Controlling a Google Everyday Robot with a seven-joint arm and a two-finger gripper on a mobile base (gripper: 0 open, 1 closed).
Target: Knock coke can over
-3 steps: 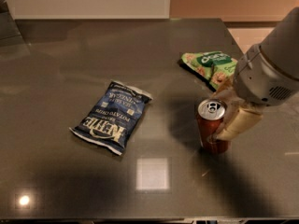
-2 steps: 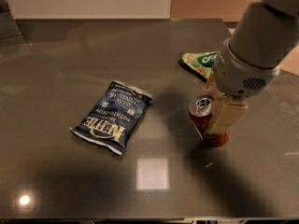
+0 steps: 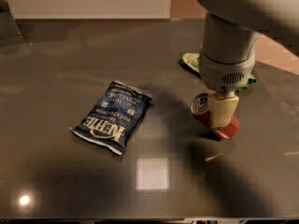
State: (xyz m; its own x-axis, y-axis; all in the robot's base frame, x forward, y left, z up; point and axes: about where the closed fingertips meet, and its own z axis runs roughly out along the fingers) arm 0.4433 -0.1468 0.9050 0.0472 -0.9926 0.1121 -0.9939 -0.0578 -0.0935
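Broadly, one dark, glossy counter (image 3: 56,171) fills the view and carries three loose things. One grey robot arm (image 3: 229,45) comes down from 1 o'clock over its right half. Two chip bags lie flat. The larger, a blue Kettle bag (image 3: 113,116), sits left of centre, its long axis running from 1 to 7 o'clock. The green bag (image 3: 190,60) is at about 12 o'clock from the can and mostly hidden behind the arm. One coke can (image 3: 202,110) sits at 3 o'clock from the blue bag, well apart from it. It is tilted, silver top towards 10 o'clock and red base towards 4 o'clock. The cream end effector (image 3: 223,112) lies against the can's body, covering its middle. The end effector is partly open; whether it is still opening cannot be told.
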